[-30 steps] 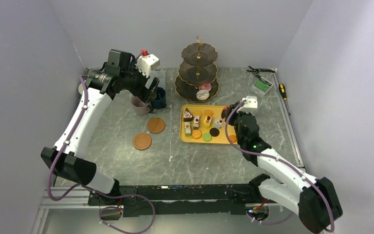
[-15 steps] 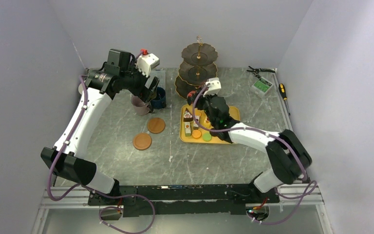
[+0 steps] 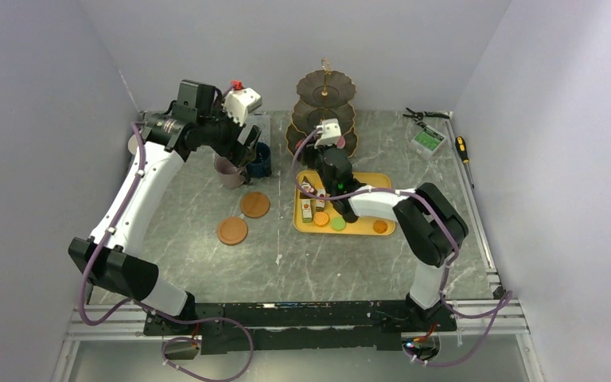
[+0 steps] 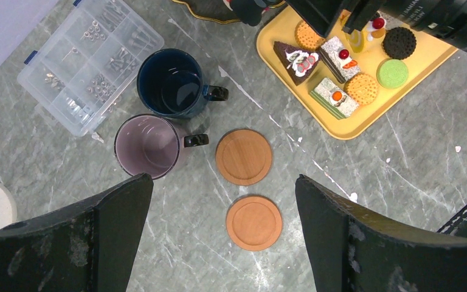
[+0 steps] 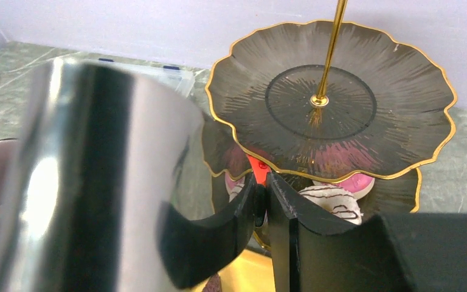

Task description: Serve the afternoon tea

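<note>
**Top external.** The left gripper (image 3: 247,155) hangs over the mauve mug (image 3: 229,171) and navy mug (image 3: 260,159) at the far left of the table. The two brown coasters (image 3: 254,204) lie nearer, both bare. The right gripper (image 3: 324,155) reaches across the yellow tray (image 3: 362,231) to the front of the three-tier stand (image 3: 324,82). Its jaws cannot be made out from here.

**Left wrist.** The jaws are spread to their full width, gripping nothing and touching nothing. Both mugs stand upright, just beside each other, with the clear compartment box (image 4: 91,61) next to the navy one. Cake slices (image 4: 296,61), an orange macaron (image 4: 363,88) and a green macaron (image 4: 393,73) sit on the tray.

**Right wrist.** The fingertips stand close together with a thin gap between them. They sit under the rim of an upper tier, above the bottom tier where the pink donuts (image 5: 356,182) lie. A small red item (image 5: 258,163) shows right at the tips; it may be gripped, but that cannot be told. An unidentified bright metallic surface (image 5: 97,182) fills the left of the view.
</note>
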`<move>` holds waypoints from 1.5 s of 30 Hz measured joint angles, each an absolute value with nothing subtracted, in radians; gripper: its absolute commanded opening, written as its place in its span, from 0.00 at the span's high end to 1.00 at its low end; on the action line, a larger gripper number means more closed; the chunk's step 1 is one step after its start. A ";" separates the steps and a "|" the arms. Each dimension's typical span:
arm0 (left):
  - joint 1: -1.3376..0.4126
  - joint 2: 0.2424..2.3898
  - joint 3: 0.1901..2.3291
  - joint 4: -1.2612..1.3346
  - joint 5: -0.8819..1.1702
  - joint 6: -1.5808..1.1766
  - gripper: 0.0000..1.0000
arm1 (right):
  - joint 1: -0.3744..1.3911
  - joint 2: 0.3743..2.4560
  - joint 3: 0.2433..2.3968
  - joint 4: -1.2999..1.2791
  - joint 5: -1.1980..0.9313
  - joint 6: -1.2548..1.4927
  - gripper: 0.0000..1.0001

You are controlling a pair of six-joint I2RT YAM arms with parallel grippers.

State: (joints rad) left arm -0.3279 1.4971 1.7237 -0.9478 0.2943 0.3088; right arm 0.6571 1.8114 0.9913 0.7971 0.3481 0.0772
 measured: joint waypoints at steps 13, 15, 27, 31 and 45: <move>-0.327 1.517 1.726 -0.946 0.294 0.309 0.06 | 0.632 1.879 1.020 0.826 0.389 0.070 0.35; -0.327 1.531 1.733 -0.945 0.295 0.309 0.06 | 0.631 1.879 1.020 0.833 0.392 0.071 0.32; -0.327 1.658 1.887 -0.924 0.319 0.311 0.06 | 0.628 1.873 0.999 0.856 0.391 0.072 0.33; -0.327 1.717 1.972 -0.899 0.332 0.314 0.06 | 0.627 1.831 0.947 0.862 0.390 0.071 0.34; -0.334 1.940 2.139 -0.671 0.515 0.308 0.06 | 0.608 1.358 0.683 0.818 0.403 0.079 0.36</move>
